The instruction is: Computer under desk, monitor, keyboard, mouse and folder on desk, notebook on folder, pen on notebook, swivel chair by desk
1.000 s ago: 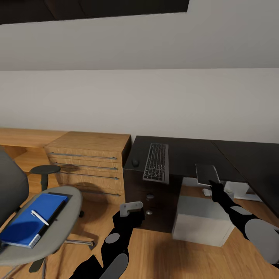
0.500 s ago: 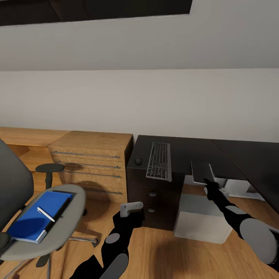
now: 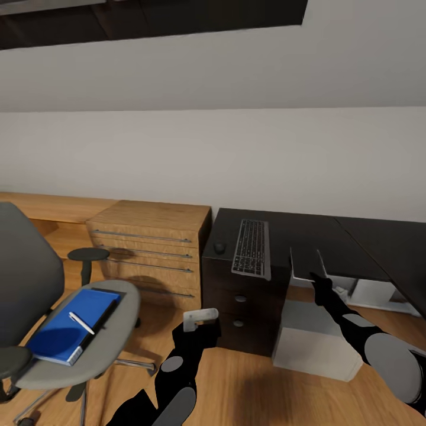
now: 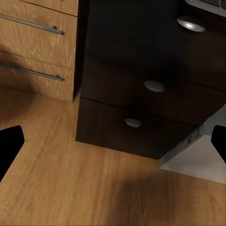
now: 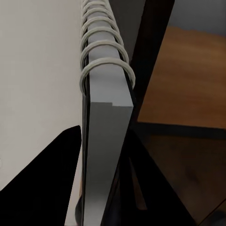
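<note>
The grey swivel chair (image 3: 89, 361) stands at the left, with the blue folder (image 3: 59, 337) on its seat and the white pen (image 3: 81, 323) lying on the folder. On the black desk (image 3: 296, 234) lie the keyboard (image 3: 252, 248) and, to its left, the dark mouse (image 3: 219, 247). The pale computer (image 3: 316, 343) sits on the floor under the desk. My right gripper (image 3: 316, 278) (image 5: 106, 188) is shut on the spiral-bound notebook (image 3: 306, 262) (image 5: 106, 136), held over the desk's front edge. My left gripper (image 3: 199, 322) (image 4: 113, 143) is open and faces the desk drawers (image 4: 146, 87). The monitor is out of view.
An oak dresser (image 3: 151, 248) with bar handles stands against the desk's left side. A white object (image 3: 370, 291) lies on the floor under the desk's right wing. Oak floor (image 3: 248, 390) stretches between me, the chair and the desk.
The whole view has shifted, so the chair and desk sit further right in the picture. The notebook in my right gripper has tilted more edge-on. My left gripper looks unmoved.
</note>
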### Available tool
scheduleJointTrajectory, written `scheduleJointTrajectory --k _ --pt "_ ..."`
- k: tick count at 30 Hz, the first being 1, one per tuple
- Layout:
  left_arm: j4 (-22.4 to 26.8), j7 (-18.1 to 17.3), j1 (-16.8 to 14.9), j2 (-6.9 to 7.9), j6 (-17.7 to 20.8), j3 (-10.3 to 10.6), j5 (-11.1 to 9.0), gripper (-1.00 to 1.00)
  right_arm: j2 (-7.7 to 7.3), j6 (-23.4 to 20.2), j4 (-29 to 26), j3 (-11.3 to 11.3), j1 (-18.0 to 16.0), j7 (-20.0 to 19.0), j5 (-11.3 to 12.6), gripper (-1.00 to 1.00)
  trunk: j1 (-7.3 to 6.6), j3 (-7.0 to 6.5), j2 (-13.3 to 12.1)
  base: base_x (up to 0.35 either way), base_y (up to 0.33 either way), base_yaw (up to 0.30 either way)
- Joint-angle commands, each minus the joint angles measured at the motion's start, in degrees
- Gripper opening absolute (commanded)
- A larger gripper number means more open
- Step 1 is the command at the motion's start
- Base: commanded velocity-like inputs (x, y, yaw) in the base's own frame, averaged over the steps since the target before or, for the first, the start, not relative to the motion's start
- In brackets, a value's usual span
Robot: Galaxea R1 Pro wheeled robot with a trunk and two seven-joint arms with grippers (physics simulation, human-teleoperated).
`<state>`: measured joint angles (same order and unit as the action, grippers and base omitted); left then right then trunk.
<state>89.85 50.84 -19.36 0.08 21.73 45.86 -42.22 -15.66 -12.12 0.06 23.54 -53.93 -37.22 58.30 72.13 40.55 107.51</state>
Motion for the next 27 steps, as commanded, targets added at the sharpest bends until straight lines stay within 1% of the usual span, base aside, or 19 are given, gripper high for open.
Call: scheduleJointTrajectory --k 1,23,27 --pt "0.07 0.40 -0.07 0.01 0.24 0.07 -0.23 1.00 -0.04 -0.61 0.07 0.10 -0.04 -0.13 0.49 -1.00 -0.01 0.05 0.03 0.000 0.000 0.036" --pt "0.13 0.47 -0.07 0.01 0.16 0.11 -0.23 1.00 -0.06 -0.85 0.27 0.02 -0.04 -0.04 0.17 -1.00 -0.01 0.02 0.03 0.000 0.000 0.005" --pt "0.15 0.43 -0.07 0.01 0.16 0.11 -0.23 1.00 -0.07 -0.93 0.36 0.02 -0.04 -0.04 0.16 -1.00 -0.01 0.02 0.03 0.104 0.000 0.000"
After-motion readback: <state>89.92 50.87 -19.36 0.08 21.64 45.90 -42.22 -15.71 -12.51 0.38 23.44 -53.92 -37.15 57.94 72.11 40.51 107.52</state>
